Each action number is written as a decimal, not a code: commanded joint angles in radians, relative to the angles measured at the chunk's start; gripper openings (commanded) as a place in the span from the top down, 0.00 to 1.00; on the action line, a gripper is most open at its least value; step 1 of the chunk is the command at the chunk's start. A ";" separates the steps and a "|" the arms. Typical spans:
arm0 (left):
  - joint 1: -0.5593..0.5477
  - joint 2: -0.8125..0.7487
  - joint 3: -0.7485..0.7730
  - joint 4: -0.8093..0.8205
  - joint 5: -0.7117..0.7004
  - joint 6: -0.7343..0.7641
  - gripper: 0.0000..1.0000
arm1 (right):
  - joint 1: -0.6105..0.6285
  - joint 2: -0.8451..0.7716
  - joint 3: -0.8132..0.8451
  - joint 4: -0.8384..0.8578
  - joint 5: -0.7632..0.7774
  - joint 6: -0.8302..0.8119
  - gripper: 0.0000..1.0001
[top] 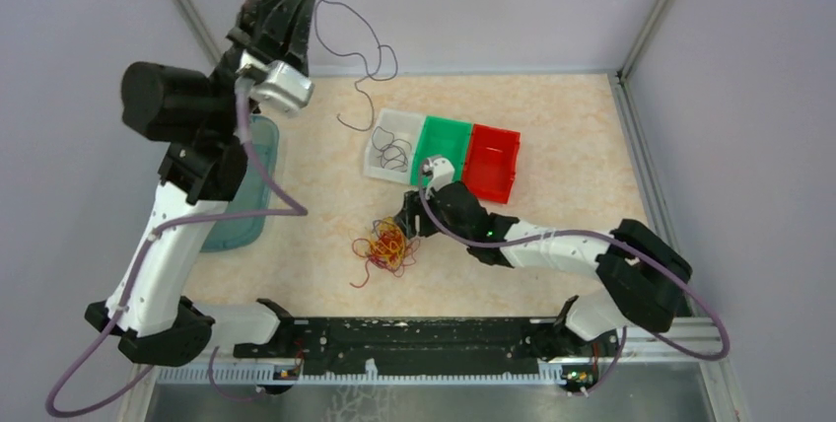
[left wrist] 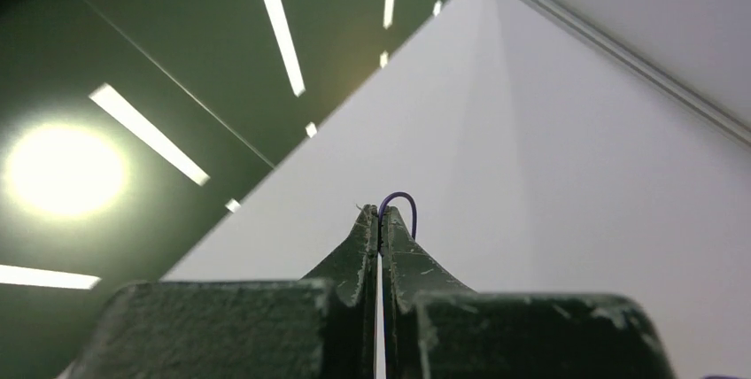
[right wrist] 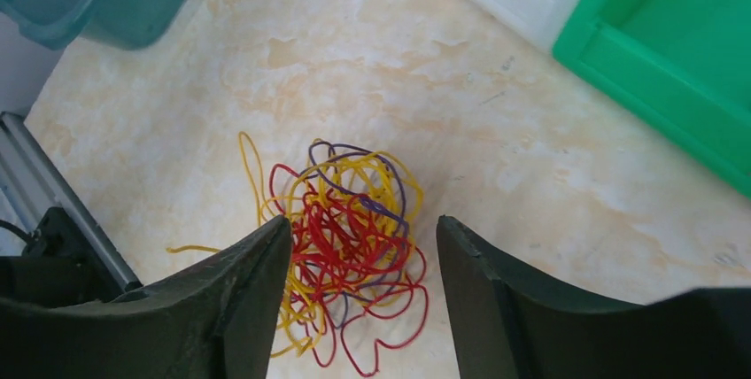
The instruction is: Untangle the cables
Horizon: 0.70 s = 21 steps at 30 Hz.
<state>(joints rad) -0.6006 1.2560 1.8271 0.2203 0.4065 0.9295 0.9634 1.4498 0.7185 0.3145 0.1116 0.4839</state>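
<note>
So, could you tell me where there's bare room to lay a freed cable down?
Bare tabletop lies right of the red bin, and between the teal bin and the tangle. Crowded: the right gripper hangs in the gap between tangle and white bin.

Overhead camera sees the whole table (top: 552, 116); right wrist shares its cables (right wrist: 354, 237) up close; left wrist faces ceiling (left wrist: 133, 42)
</note>
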 commanded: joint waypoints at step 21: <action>0.031 0.181 -0.364 0.010 -0.246 -0.031 1.00 | -0.174 -0.346 -0.174 -0.131 0.219 0.087 0.41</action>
<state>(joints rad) -0.5903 1.3903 1.4799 0.1818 0.1967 0.8845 0.7876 1.1572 0.5304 0.1432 0.2924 0.5625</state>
